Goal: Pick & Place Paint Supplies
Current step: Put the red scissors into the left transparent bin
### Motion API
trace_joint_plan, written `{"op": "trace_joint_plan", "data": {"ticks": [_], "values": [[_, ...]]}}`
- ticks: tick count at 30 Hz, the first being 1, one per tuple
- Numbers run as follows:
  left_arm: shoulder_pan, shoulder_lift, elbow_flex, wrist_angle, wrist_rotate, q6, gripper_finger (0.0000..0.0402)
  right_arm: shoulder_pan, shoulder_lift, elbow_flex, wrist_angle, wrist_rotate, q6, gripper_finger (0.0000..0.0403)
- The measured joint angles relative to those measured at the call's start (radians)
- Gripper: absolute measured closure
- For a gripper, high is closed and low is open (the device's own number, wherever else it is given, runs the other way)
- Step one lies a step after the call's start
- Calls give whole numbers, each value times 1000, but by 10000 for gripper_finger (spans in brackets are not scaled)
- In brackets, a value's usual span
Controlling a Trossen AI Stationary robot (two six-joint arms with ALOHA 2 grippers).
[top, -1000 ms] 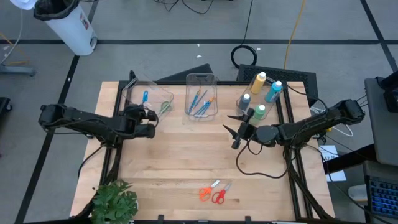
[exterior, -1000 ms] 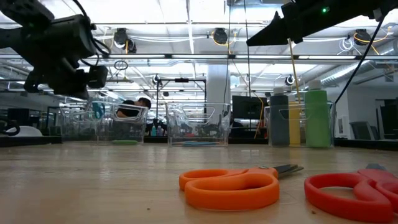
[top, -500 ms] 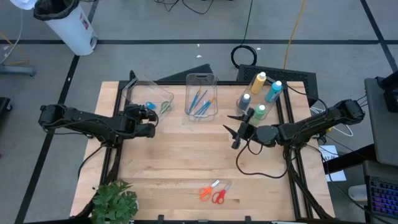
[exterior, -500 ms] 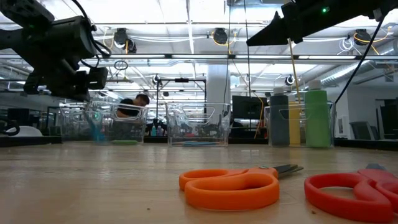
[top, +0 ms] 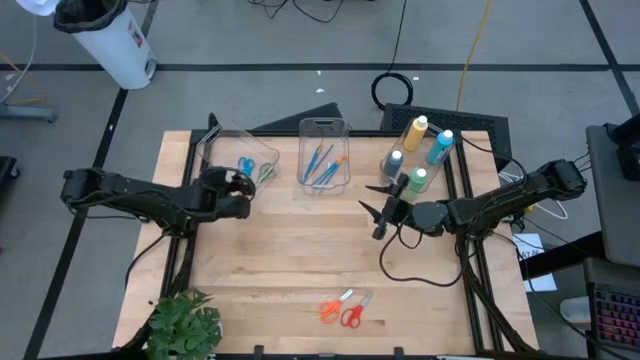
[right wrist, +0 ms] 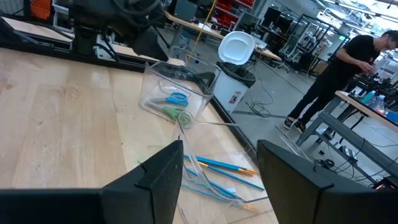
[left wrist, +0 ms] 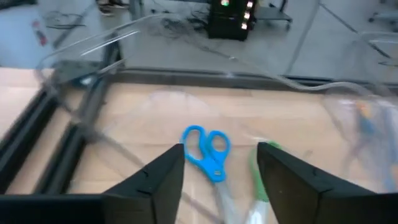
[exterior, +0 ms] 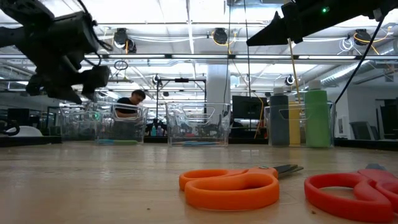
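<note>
Left gripper [top: 243, 182] fingers released above the clear plastic bin [top: 213, 147] — blue-handled scissors [left wrist: 208, 151] inside (looped handles); right gripper [top: 372, 208] fingers spread, empty.

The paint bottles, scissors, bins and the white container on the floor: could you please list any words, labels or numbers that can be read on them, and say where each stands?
None can be read.
White container on the floor: a small red and dark label, too small to read.
Paint bottles: no legible label.
Orange scissors and red scissors: no print visible on the handles.
Blue scissors in the clear bin: no marking visible.
</note>
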Motion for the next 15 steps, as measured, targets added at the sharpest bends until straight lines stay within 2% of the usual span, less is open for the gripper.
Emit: {"op": "trace_joint_plan", "data": {"ticks": [8, 11, 15], "values": [[-15, -84, 140, 28, 116, 262, 147, -5, 0, 0, 0, 0, -5, 209], [-46, -97, 152, 133, 130, 338, 141, -6, 0, 0, 0, 0, -2, 209], [-95, -94, 138, 353, 136, 508, 141, -6, 0, 0, 0, 0, 1, 209]]}}
